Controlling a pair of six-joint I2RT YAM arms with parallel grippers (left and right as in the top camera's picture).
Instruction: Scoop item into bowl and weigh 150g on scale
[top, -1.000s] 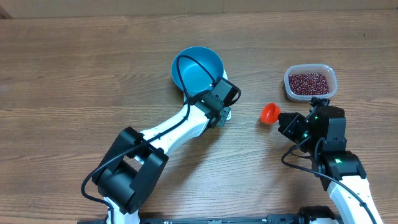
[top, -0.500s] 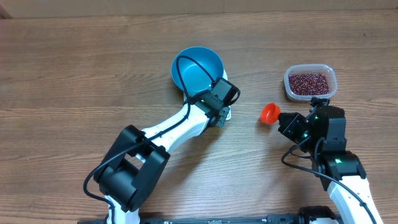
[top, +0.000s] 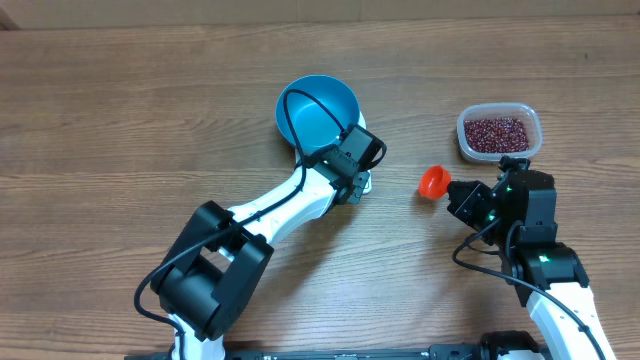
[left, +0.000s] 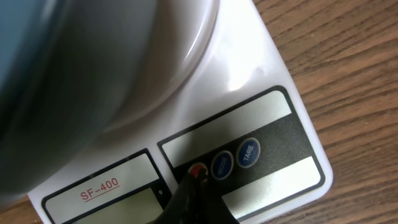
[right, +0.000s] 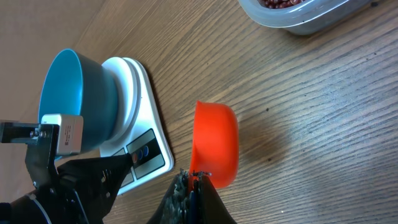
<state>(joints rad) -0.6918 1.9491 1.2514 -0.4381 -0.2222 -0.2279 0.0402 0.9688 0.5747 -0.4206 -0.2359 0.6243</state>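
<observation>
Left gripper (left: 194, 190) has its dark fingers drawn together into a single narrow wedge with no gap showing, and the tip sits on the small round red button (left: 198, 170) of the scale (left: 261, 68). Beside that button are two round blue ones, the farther marked TARE (left: 248, 152), all set in a dark strip on the scale's glossy white plastic face. A red "SF-400" label (left: 99, 188) is printed on the pale panel to the left. The scale is a flat slab with rounded corners, and its raised circular platform carries the bowl (top: 318, 112), a smooth, round blue one seen from overhead at the middle of the table (top: 120, 120). A black cable from the left arm arcs across its opening.

Right gripper (right: 194, 183) is clamped on the scoop (right: 216, 146), a small orange-red plastic cup with a rounded body. It is held at its near end and tipped on its side well above the wood. From overhead the scoop (top: 433, 181) lies between the scale and the container (top: 499, 131), apart from both.

That container is a clear, rounded-rectangle plastic tub at the right of the table, holding small dark red beans (top: 497, 133). The tabletop is brown wood with long streaked grain.
</observation>
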